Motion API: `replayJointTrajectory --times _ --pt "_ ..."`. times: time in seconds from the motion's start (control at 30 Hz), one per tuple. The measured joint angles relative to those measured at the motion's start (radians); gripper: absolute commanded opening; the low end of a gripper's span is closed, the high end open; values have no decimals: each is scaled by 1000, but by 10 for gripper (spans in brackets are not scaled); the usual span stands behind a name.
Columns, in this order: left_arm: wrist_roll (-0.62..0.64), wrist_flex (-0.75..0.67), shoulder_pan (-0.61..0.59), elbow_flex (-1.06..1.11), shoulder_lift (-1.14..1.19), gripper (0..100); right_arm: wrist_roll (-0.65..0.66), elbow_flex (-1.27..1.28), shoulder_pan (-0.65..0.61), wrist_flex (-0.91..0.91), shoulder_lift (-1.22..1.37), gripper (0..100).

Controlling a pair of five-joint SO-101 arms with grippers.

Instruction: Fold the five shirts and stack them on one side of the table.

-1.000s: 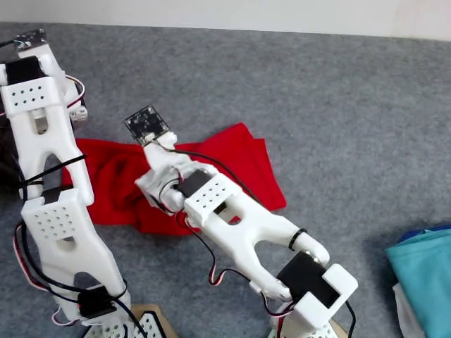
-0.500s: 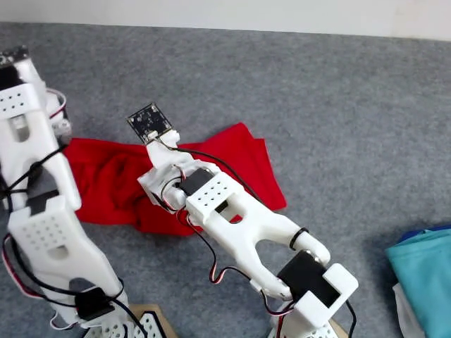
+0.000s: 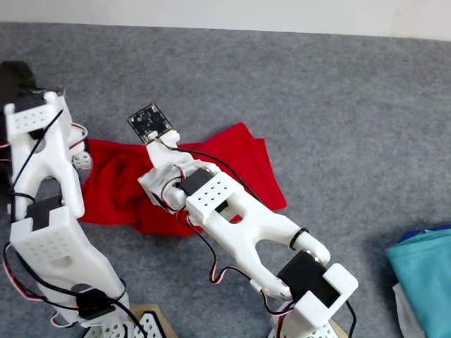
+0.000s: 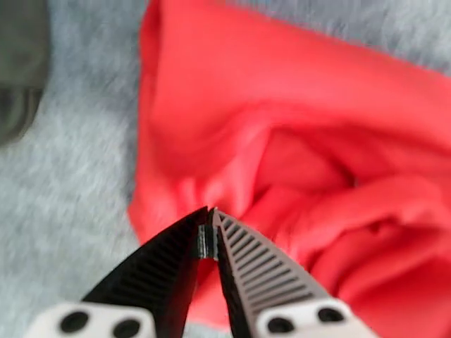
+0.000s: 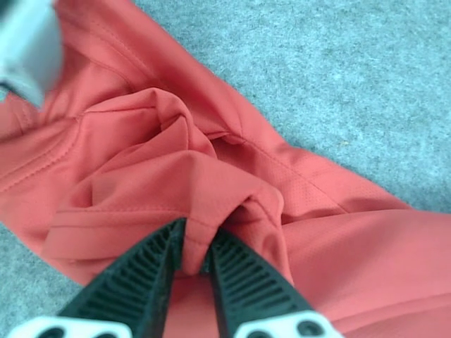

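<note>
Pinching now: the right gripper (image 5: pixel 199 236) has its jaws clamped on a raised ridge of the red shirt (image 3: pixel 243 158), approx mid-garment, cloth bunched up round the bite. Meanwhile the left gripper (image 4: pixel 209 224) hangs over the shirt's left edge w/ jaws pressed together, tips meeting, nothing between them as far as I can see. Shirt lies crumpled on the grey table (image 3: pixel 338 98), left of centre, folds running every which way, sleeves and hem not sorted out. Handling-wise it looks light, thin and v. soft, prob a sports knit w/ a bit of slip. So it'll drape and sag from any single pinch and won't hold a crease by itself. Best hold, I'd say, is at seams or hem corners, e.g. the stitched edge near the right jaws, one corner per arm. That way it can be pulled flat before any fold; a mid-panel pinch like this one just drags a lump. Risk: fabric sliding out of the ribbed jaws if tugged hard. At the table's right edge a teal shirt (image 3: pixel 423 271) sits on top of a white piece (image 3: pixel 403 310), looks like more laundry piled up. Just beyond the red shirt's left edge there's a dark item (image 4: pixel 21 63), can't tell what.
</note>
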Motion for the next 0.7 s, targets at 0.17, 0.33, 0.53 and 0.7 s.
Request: replayJointTrajectory --times 0.17,0.33,0.53,0.7 --pt "2 -123 31 35 0 6 0 0 0 0 0 14" --pt "55 -201 32 35 0 6 0 0 0 0 0 14" --pt "60 -299 32 43 0 6 0 0 0 0 0 14" --pt "60 -367 49 43 0 6 0 0 0 0 0 14"
